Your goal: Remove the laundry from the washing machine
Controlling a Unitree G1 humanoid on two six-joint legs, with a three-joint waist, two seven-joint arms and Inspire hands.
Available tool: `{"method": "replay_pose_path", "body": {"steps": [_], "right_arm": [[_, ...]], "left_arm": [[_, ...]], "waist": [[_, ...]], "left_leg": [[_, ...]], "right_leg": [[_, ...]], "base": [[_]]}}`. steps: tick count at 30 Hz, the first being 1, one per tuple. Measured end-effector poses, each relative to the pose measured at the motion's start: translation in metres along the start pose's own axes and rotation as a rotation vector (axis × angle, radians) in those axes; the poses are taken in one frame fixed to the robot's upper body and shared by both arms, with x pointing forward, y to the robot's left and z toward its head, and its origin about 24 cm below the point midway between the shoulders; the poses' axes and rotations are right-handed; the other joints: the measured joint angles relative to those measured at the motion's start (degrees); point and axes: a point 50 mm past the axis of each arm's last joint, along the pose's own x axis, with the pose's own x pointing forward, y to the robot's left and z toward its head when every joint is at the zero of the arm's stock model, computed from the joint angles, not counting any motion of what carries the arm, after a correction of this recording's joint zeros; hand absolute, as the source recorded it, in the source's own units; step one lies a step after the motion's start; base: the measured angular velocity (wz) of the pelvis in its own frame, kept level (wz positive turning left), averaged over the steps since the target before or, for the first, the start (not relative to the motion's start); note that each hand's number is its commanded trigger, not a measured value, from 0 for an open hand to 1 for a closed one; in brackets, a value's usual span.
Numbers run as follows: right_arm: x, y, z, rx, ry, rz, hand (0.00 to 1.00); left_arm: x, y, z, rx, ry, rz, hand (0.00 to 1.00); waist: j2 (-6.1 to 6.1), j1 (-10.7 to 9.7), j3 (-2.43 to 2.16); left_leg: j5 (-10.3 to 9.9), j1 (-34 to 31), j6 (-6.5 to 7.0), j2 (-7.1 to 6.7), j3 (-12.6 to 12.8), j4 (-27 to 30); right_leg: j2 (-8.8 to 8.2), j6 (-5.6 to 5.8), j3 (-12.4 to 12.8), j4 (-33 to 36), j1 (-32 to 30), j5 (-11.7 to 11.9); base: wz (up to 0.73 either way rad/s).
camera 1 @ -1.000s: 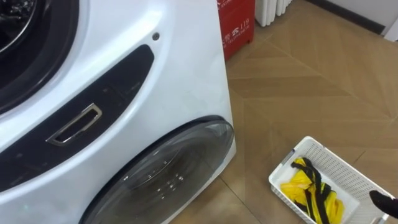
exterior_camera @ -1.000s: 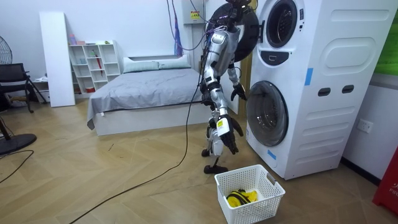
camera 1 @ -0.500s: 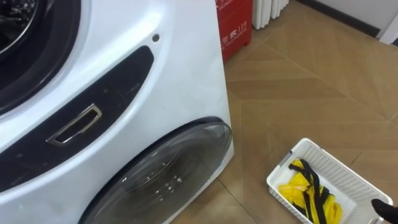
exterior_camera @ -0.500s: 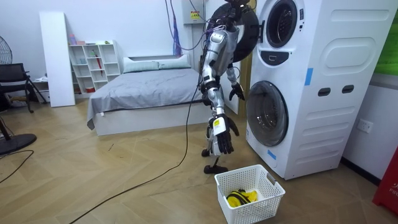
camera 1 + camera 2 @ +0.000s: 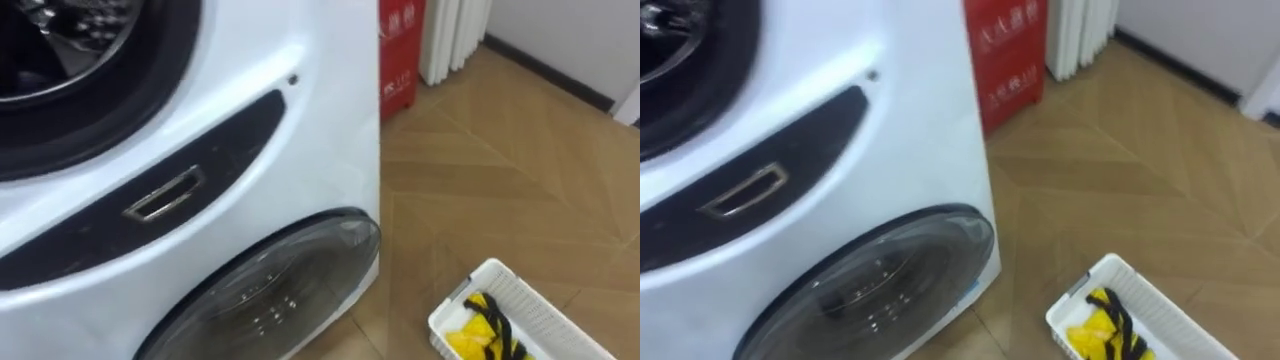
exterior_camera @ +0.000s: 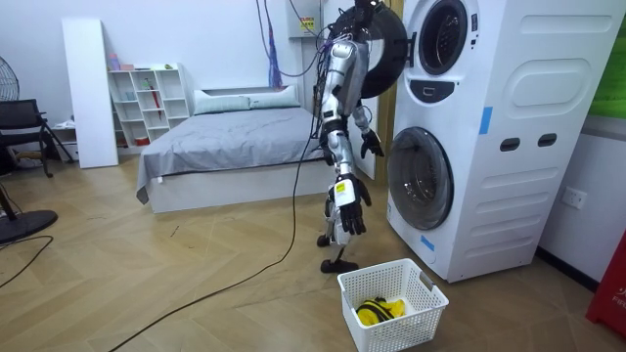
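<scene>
Fig.: G1 at stacked washer/dryer. The right hand (image 6: 348,209) hangs low, above and just behind the white laundry basket (image 6: 396,328), fingers loose and empty. That fits a drop already made. The left hand (image 6: 372,145) sits near the lower door (image 5: 270,290); it is open. Yellow-and-black garment (image 6: 378,311) lies in the basket, placed on the floor w/in reach. Upper door (image 6: 380,44) is swung open for access to the upper drum (image 5: 70,60); clothes inside cannot be told. Red cabinet (image 5: 401,50) bears white characters, and a blue sticker (image 6: 484,119) is illegible.
</scene>
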Motion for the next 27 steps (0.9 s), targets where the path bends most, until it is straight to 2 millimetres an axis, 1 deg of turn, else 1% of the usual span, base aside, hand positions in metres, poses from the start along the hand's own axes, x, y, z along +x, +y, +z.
{"method": "replay_pose_path", "body": {"steps": [1, 2, 3, 5, 7, 8, 9, 10, 11, 12, 13, 16, 17, 18, 19, 20, 21, 22, 23, 25, 26, 27], "right_arm": [[-0.003, 0.002, -0.014, -0.001, 0.052, 0.026, 0.0], [-0.005, 0.003, -0.02, -0.003, 0.075, 0.037, 0.0], [-0.009, 0.003, -0.03, -0.013, 0.107, 0.058, 0.0], [-0.014, 0.005, -0.044, -0.033, 0.155, 0.093, 0.0], [-0.023, 0.011, -0.066, -0.034, 0.232, 0.134, 0.0], [-0.028, 0.014, -0.075, -0.033, 0.267, 0.157, 0.0], [-0.031, 0.015, -0.081, -0.035, 0.288, 0.167, 0.0], [-0.036, 0.016, -0.092, -0.042, 0.332, 0.189, 0.0], [-0.041, 0.02, -0.099, -0.065, 0.366, 0.218, 0.0], [-0.043, 0.022, -0.103, -0.075, 0.38, 0.232, 0.0], [-0.047, 0.027, -0.107, -0.088, 0.401, 0.258, 0.0], [-0.055, 0.038, -0.116, -0.136, 0.424, 0.326, 0.0], [-0.056, 0.038, -0.117, -0.146, 0.427, 0.334, 0.0], [-0.057, 0.04, -0.118, -0.174, 0.429, 0.354, 0.0], [-0.058, 0.046, -0.117, -0.202, 0.425, 0.384, 0.0], [-0.059, 0.054, -0.116, -0.219, 0.417, 0.416, 0.0], [-0.06, 0.057, -0.115, -0.225, 0.414, 0.433, 0.0], [-0.063, 0.065, -0.115, -0.246, 0.41, 0.472, 0.0], [-0.065, 0.07, -0.116, -0.26, 0.41, 0.502, 0.0], [-0.066, 0.074, -0.115, -0.276, 0.405, 0.534, 0.0], [-0.067, 0.075, -0.115, -0.29, 0.404, 0.55, 0.0], [-0.068, 0.076, -0.115, -0.296, 0.404, 0.56, 0.0]], "left_arm": [[-0.001, 0.0, -0.005, -0.001, 0.016, -0.001, 0.0], [-0.001, -0.001, -0.007, -0.001, 0.024, -0.002, 0.0], [-0.002, -0.001, -0.009, -0.008, 0.04, -0.002, 0.0], [-0.004, -0.003, -0.014, -0.004, 0.062, -0.005, 0.0], [-0.006, -0.002, -0.024, -0.028, 0.108, 0.005, 0.0], [-0.007, -0.001, -0.027, -0.033, 0.122, 0.011, 0.0], [-0.008, -0.001, -0.029, -0.038, 0.127, 0.014, 0.0], [-0.008, -0.001, -0.031, -0.049, 0.134, 0.017, 0.0], [-0.01, -0.001, -0.034, -0.053, 0.143, 0.016, 0.0], [-0.01, -0.002, -0.035, -0.053, 0.147, 0.014, 0.0], [-0.012, -0.003, -0.04, -0.06, 0.162, 0.015, 0.0], [-0.014, -0.005, -0.044, -0.089, 0.191, 0.026, 0.0], [-0.014, -0.007, -0.044, -0.097, 0.195, 0.026, 0.0], [-0.015, -0.009, -0.044, -0.108, 0.197, 0.024, 0.0], [-0.015, -0.01, -0.044, -0.118, 0.2, 0.024, 0.0], [-0.016, -0.011, -0.046, -0.119, 0.205, 0.023, 0.0], [-0.017, -0.011, -0.046, -0.118, 0.207, 0.023, 0.0], [-0.017, -0.012, -0.047, -0.119, 0.209, 0.021, 0.0], [-0.018, -0.013, -0.049, -0.12, 0.214, 0.019, 0.0], [-0.02, -0.016, -0.05, -0.129, 0.222, 0.022, 0.0], [-0.021, -0.018, -0.052, -0.13, 0.228, 0.025, 0.0], [-0.022, -0.018, -0.053, -0.13, 0.231, 0.026, 0.0]], "waist": [[-0.51, 0.28, -0.29], [-0.68, 0.48, -0.41], [-0.94, 1.25, -0.57], [-1.44, 1.48, -0.5], [-2.61, 1.63, -0.5], [-3.2, 2.26, -0.39], [-3.67, 2.7, -0.41], [-3.9, 3.23, -0.57], [-4.34, 4.19, -0.63], [-4.53, 4.48, -0.65], [-4.85, 4.86, -0.6], [-5.42, 6.43, -0.26], [-5.42, 6.65, -0.25], [-5.45, 7.31, -0.23], [-5.69, 7.76, -0.15], [-5.97, 7.75, 0.0], [-6.12, 7.75, 0.04], [-6.43, 8.04, -0.09], [-6.62, 9.05, -0.12], [-6.65, 9.82, -0.11], [-6.74, 10.39, -0.25], [-6.76, 10.65, -0.26]], "left_leg": [[-0.01, 0.66, -0.01, 0.08, -0.46, -0.14], [-0.01, 0.96, -0.01, 0.09, -0.8, -0.32], [-0.02, 1.67, -0.02, 0.09, -1.19, -0.66], [-0.02, 3.3, -0.03, 0.1, -2.23, -1.26], [-0.05, 5.82, -0.08, 0.07, -4.06, -1.54], [-0.17, 6.85, -0.28, 0.11, -5.03, -1.72], [-0.24, 7.36, -0.4, 0.2, -5.08, -1.92], [-0.36, 8.39, -0.6, 0.31, -5.16, -2.07], [-0.39, 9.25, -0.65, 0.33, -5.19, -2.22], [-0.4, 9.54, -0.66, 0.33, -5.33, -2.24], [-0.42, 9.91, -0.69, 0.3, -6.36, -2.27], [-0.6, 10.75, -0.98, 0.42, -7.76, -2.29], [-0.72, 10.87, -1.15, 0.42, -7.89, -2.3], [-0.92, 11.13, -1.39, 0.42, -8.29, -2.3], [-0.92, 11.26, -1.39, 0.41, -8.61, -2.3], [-0.92, 11.28, -1.39, 0.38, -9.25, -2.3], [-0.92, 11.29, -1.39, 0.36, -9.38, -2.3], [-0.92, 11.32, -1.4, 0.35, -9.76, -2.3], [-0.93, 11.62, -1.4, 0.34, -9.85, -2.3], [-1.21, 12.09, -1.36, 0.33, -10.04, -2.28], [-1.39, 12.11, -1.35, 0.3, -10.72, -2.26], [-1.39, 12.04, -1.34, 0.28, -10.86, -2.2]], "right_leg": [[-0.02, 0.05, -0.52, -1.24, 1.43, 0.19], [-0.08, 0.06, -0.88, -1.84, 2.05, 0.31], [-0.13, 0.12, -1.3, -2.8, 3.27, 0.48], [-0.3, 0.12, -2.54, -4.19, 5.82, 0.67], [-0.38, 0.02, -3.77, -7.0, 9.74, 0.76], [-0.37, -0.06, -4.59, -8.29, 11.59, 0.82], [-0.33, -0.15, -5.0, -8.83, 12.38, 0.87], [-0.32, -0.24, -5.72, -9.86, 14.04, 0.93], [-0.3, -0.28, -5.96, -10.55, 15.35, 0.94], [-0.3, -0.37, -6.04, -10.68, 15.93, 1.02], [-0.36, -0.37, -6.55, -10.85, 17.04, 1.01], [-0.29, -0.37, -8.32, -11.07, 18.35, 1.02], [-0.32, -0.38, -8.75, -11.49, 18.87, 1.02], [-0.33, -0.37, -9.22, -11.87, 19.52, 1.01], [-0.34, -0.37, -9.49, -11.86, 19.83, 1.01], [-0.35, -0.37, -10.0, -11.98, 20.13, 1.01], [-0.37, -0.37, -10.31, -12.21, 20.37, 1.0], [-0.35, -0.43, -10.58, -12.54, 20.64, 1.04], [-0.34, -0.44, -10.56, -12.62, 20.79, 1.03], [-0.34, -0.4, -10.61, -12.74, 21.37, 0.98], [-0.33, -0.37, -10.69, -12.72, 21.49, 0.95], [-0.34, -0.36, -10.77, -12.73, 21.54, 0.94]], "base": [[0.23], [0.24], [0.23], [0.28], [0.36], [0.28], [0.29], [0.21], [0.18], [0.14], [0.17], [0.19], [0.26], [0.23], [0.26], [0.21], [0.24], [0.16], [0.1], [0.06], [0.1], [0.09]]}}
